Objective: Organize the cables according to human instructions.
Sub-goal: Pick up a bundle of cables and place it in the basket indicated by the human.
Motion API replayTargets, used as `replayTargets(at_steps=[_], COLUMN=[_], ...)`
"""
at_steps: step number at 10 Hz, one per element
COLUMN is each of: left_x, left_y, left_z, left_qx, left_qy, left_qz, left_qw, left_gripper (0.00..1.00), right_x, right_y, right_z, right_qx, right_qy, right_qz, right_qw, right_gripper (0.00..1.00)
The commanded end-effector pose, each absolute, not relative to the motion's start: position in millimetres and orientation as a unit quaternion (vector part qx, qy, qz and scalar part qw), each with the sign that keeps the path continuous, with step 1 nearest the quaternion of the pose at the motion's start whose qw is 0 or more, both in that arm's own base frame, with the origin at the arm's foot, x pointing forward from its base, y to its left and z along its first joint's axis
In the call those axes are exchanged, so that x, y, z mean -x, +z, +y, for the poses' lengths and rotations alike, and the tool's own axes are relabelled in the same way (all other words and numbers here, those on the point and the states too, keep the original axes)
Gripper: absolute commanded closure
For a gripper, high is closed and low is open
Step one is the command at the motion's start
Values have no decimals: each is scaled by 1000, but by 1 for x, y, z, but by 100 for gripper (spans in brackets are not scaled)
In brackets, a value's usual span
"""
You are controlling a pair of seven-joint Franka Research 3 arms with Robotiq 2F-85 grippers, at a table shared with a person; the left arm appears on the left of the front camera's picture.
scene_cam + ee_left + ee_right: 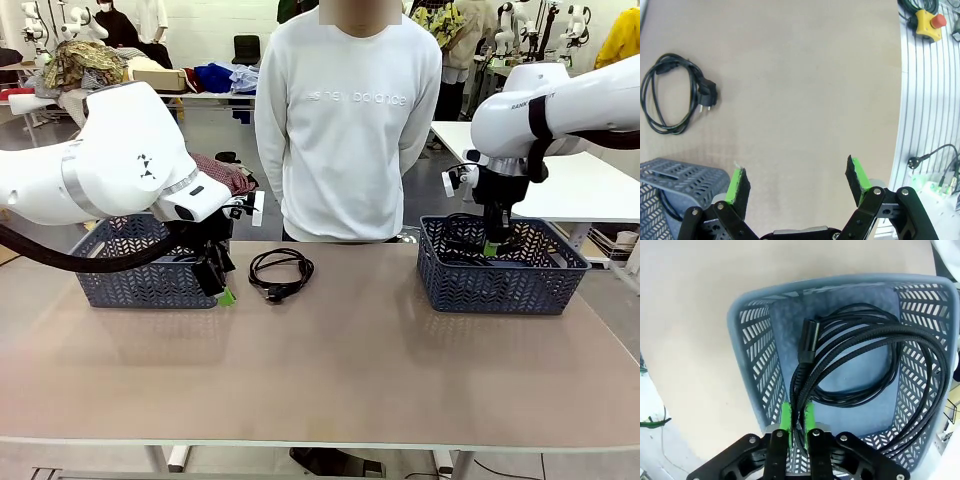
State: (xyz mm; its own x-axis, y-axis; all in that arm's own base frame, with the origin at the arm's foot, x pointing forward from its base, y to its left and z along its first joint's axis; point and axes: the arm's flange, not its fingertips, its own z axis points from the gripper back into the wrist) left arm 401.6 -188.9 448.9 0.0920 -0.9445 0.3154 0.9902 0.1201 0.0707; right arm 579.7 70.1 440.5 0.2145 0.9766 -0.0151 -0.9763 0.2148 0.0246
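Left gripper (798,181) jaws released and wide, nothing between the green pads (736,184). It hangs well above the table (350,370), beside the front right corner of the left basket (140,280). Loose cable (277,292) lies flat on the table between the two baskets, nearer the left one and close to the far edge in front of the person (345,120). It is a coiled black cord with a two-pin plug at one end, touching neither basket nor gripper. Right gripper (797,421) is down inside the right basket (747,335), jaws clenched on several strands of the basket cable (865,337), pinched between the pads near one wall. That cable is a braided black bundle; its loops spread across the basket floor and stay inside the walls, with a cylindrical plug lying at the middle. Can't tell whether the coil rests fully on the floor or is partly lifted. Something dark sits in the left basket, can't tell what. The person stands at the far side, arms back, hands out of view. A yellow e-stop box (927,25) with a red button sits off the table edge in the left wrist view.
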Motion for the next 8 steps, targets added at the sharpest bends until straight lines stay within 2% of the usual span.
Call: replayTargets(at_steps=[1,3,4,5,6,7,8], left_x=[-401,-401,-401,-401,-401,-401,-401], left_y=[450,450,450,450,450,450,450], left_z=[-187,-187,-187,-187,-187,-187,-187], left_qx=[78,78,78,78,78,78,78], left_qy=[-658,-658,-658,-658,-658,-658,-658], left_qz=[-141,-141,-141,-141,-141,-141,-141], left_qw=[735,735,735,735,735,735,735], left_gripper=[0,0,0,0,0,0,0], right_x=[-586,-590,-590,-590,-590,-592,-593], right_y=[442,438,440,445,448,451,452], right_z=[65,63,63,63,63,64,64], right_qx=[0,-5,-12,-14,-17,-19,-21], right_qy=[639,627,618,613,609,608,607], right_qz=[6,7,-1,-6,-7,-6,-5], right_qw=[769,779,786,790,793,793,794], right_gripper=[100,68,65,49,46,29,26])
